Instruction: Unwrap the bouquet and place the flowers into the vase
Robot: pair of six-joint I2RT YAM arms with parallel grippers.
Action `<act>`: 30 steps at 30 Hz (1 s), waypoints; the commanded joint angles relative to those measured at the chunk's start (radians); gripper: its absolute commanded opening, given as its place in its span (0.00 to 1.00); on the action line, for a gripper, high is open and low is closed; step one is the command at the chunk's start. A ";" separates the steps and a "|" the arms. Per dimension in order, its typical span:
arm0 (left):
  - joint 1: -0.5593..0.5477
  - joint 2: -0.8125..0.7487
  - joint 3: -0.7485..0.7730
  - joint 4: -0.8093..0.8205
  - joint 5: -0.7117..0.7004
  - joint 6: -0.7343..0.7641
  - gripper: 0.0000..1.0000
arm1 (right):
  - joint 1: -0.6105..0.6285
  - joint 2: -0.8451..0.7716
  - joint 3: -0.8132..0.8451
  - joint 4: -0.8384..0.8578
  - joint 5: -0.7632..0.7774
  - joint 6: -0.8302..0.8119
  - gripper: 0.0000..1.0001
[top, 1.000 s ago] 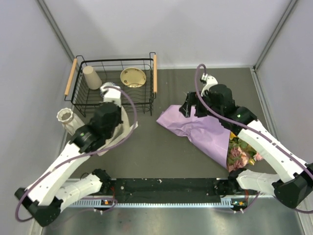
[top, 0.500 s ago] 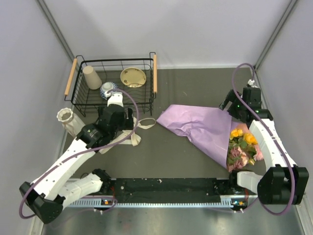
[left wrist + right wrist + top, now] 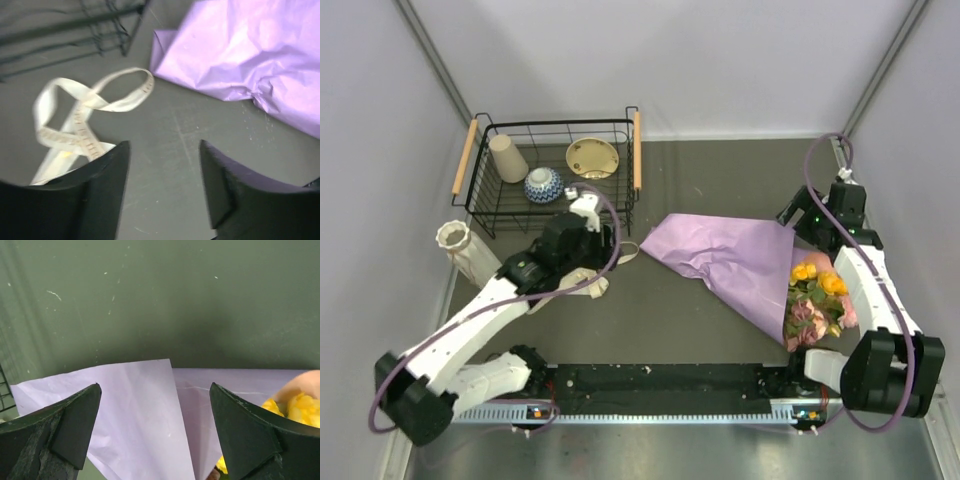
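Here, left gripper (image 3: 162,150), right gripper (image 3: 155,387) open, empty

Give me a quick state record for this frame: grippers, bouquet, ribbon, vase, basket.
left gripper: open, empty, above the table by the ribbon
right gripper: open, empty, over the paper's far edge
bouquet: lying on the table, lilac paper loosened
flowers: heads showing at the paper's near right end
ribbon: off the bouquet, loose on the table
vase: in front of the basket's left end, no flowers in it
basket: holds cup, bowl, dish
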 commanded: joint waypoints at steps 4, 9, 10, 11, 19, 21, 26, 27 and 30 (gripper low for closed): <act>0.003 0.300 -0.071 0.276 0.200 -0.130 0.40 | -0.017 0.071 -0.023 0.175 -0.284 -0.010 0.81; 0.026 0.499 -0.092 0.314 0.007 -0.243 0.22 | -0.017 0.048 -0.104 0.295 -0.384 0.030 0.72; 0.042 0.521 -0.095 0.310 0.001 -0.283 0.20 | -0.018 0.041 -0.113 0.305 -0.418 0.037 0.70; 0.058 0.552 -0.098 0.310 -0.008 -0.305 0.12 | -0.017 0.039 -0.118 0.308 -0.435 0.043 0.68; 0.198 0.549 -0.146 0.190 -0.167 -0.379 0.15 | 0.095 -0.108 -0.187 0.221 -0.649 0.047 0.61; 0.197 0.483 -0.149 0.167 -0.160 -0.353 0.15 | 0.153 -0.174 -0.196 0.176 -0.665 0.043 0.66; 0.171 0.273 -0.196 0.222 0.031 -0.304 0.29 | 0.360 -0.251 -0.250 0.106 -0.725 0.079 0.78; 0.163 0.253 -0.198 0.228 0.060 -0.297 0.32 | 0.391 -0.271 -0.262 0.104 -0.732 0.088 0.82; 0.149 0.180 -0.198 0.229 0.172 -0.277 0.42 | 0.514 -0.274 -0.303 0.106 -0.735 0.123 0.86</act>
